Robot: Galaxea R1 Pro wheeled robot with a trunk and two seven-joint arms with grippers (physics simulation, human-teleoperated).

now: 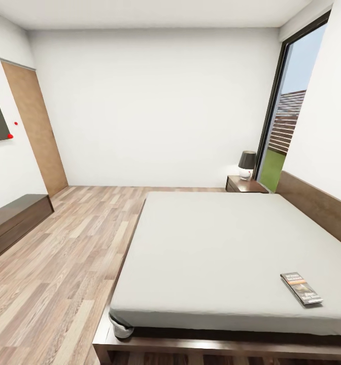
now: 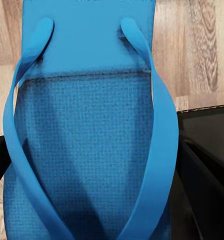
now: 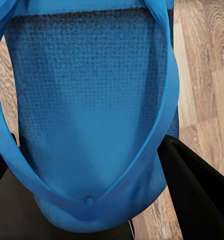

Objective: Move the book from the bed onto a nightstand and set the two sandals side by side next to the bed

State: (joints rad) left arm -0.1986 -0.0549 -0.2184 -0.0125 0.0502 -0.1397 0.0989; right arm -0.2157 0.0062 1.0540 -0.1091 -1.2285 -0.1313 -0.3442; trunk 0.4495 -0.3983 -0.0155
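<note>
Book [image 1: 301, 288] lying flat near the bed's [image 1: 221, 253] near right corner, long axis running far-left to near-right; cover lettering unreadable. Left gripper [image 2: 92, 220] clamped on a blue sandal [image 2: 87, 125]. Right gripper [image 3: 87, 225] gripping the other sandal [image 3: 87, 100].

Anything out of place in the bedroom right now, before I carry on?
The book lies on the bed near its near right corner, skewed to the mattress edges. A sandal sits close in each wrist view, above the wood floor. Nothing looks damaged.

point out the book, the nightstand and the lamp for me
book [image 1: 301, 288], head view, middle of its cover
nightstand [image 1: 244, 185], head view, its top beside the window
lamp [image 1: 247, 160], head view, its dark shade
</note>
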